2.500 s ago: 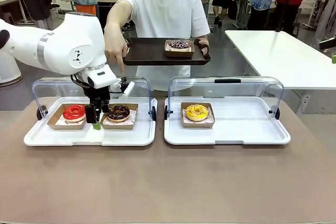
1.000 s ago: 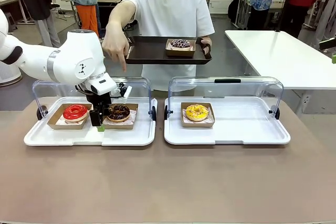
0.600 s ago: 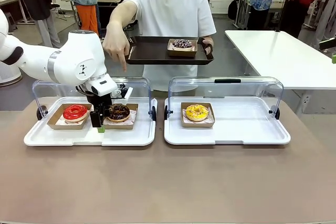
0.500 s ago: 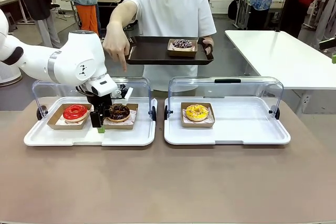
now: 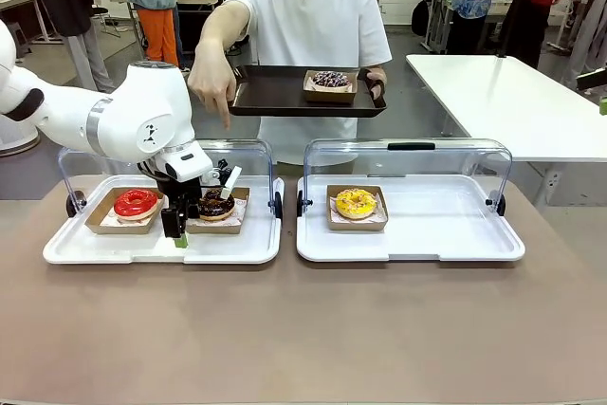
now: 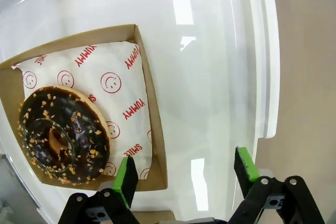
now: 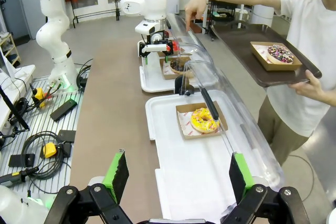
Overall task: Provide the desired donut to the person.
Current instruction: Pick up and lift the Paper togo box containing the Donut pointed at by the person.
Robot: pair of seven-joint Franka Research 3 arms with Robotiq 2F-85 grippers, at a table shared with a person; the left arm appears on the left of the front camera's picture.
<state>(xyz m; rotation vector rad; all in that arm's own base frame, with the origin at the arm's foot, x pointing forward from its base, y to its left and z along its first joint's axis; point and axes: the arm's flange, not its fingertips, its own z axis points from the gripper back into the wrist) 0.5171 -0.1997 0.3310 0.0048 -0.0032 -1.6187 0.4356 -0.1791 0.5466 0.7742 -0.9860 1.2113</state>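
L claw (image 6: 186,167) open, one green pad at corner of brown card box (image 6: 153,103) holding choc-glazed nut-sprinkled donut (image 6: 64,135), in left white plastic tray (image 5: 161,255) on bench (image 5: 303,329). Person's hand (image 5: 211,87) points down above it. R claw (image 7: 178,174) open, empty.

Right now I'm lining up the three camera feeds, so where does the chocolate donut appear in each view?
Front view: chocolate donut left of centre, in the left tray, just right of the left gripper.
Left wrist view: lower left, in its paper-lined box.
Right wrist view: small, upper centre, below the left gripper.
Shared landmark: the left gripper, open at the box's edge.
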